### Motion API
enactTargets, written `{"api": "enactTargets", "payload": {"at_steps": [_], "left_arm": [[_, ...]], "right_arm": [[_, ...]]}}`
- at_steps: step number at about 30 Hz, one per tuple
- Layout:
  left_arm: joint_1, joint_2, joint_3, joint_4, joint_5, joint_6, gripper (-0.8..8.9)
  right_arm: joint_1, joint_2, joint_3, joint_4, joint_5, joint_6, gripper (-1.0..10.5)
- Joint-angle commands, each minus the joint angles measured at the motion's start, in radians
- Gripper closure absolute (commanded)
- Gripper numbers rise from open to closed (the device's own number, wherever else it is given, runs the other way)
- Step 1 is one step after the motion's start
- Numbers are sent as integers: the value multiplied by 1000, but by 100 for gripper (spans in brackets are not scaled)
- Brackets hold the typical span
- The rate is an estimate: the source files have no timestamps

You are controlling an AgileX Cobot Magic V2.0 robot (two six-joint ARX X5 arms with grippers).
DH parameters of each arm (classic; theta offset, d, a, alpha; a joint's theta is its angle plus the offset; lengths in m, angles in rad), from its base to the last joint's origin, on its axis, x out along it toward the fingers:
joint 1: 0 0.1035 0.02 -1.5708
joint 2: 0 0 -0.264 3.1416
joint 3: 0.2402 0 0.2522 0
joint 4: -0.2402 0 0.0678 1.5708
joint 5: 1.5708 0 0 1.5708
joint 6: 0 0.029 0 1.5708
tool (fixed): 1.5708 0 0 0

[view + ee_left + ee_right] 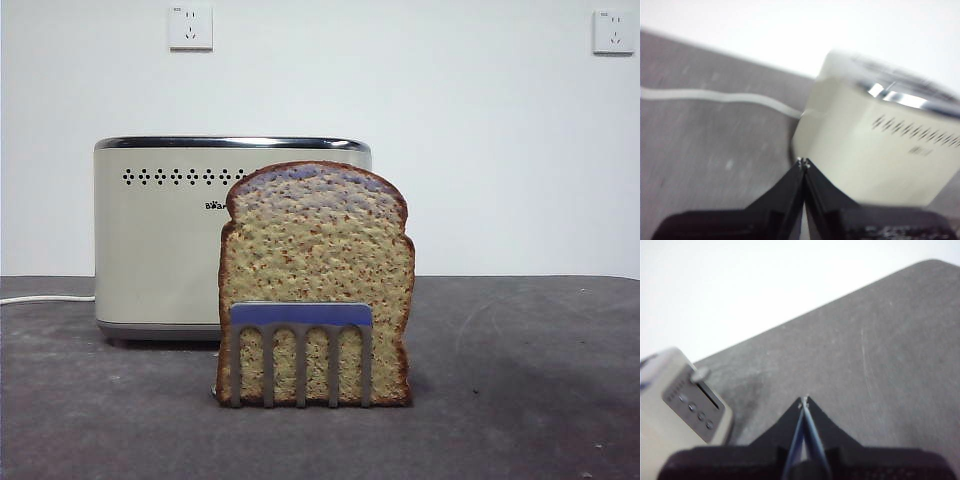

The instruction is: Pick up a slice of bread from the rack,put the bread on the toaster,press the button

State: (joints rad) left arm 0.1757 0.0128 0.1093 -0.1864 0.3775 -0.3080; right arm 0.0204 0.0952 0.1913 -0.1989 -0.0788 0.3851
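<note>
The slice of bread [315, 260] stands upright in the rack [301, 350] at the table's front centre, taller than the metal prongs. Behind it and to the left stands the cream toaster [160, 240]. In the left wrist view my left gripper [803, 162] is shut and empty, hovering near a corner of the toaster [875, 150]. My right gripper [804, 400] is also shut and empty above the dark table, with the toaster's end panel [685, 405], its lever and its small buttons off to one side. Neither arm shows in the front view.
A white power cord [45, 298] runs from the toaster toward the left edge; the cord [715, 96] also shows in the left wrist view. Two wall sockets [190, 27] sit high on the white wall. The dark grey table [520, 380] stretches to the right of the rack.
</note>
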Motion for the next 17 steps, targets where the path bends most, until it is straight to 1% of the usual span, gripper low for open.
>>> {"api": "enactTargets", "payload": {"at_steps": [1, 2, 8, 11, 13, 17], "left_arm": [[-2, -2, 50, 4, 18, -7, 822], [-2, 0, 69, 2, 19, -7, 822], [-2, 64, 209, -51, 32, -1, 822], [-2, 132, 284, -77, 96, 32, 822], [-2, 189, 341, -103, 161, 72, 822], [-3, 304, 453, -172, 289, 183, 822]], "right_arm": [[3, 55, 58, 8, -5, 5, 958], [2, 78, 81, 8, -19, 1, 958], [3, 255, 259, -30, -141, -87, 958], [3, 341, 360, -95, -216, -148, 958], [3, 399, 436, -162, -268, -208, 958], [3, 498, 580, -321, -377, -356, 958]]}}
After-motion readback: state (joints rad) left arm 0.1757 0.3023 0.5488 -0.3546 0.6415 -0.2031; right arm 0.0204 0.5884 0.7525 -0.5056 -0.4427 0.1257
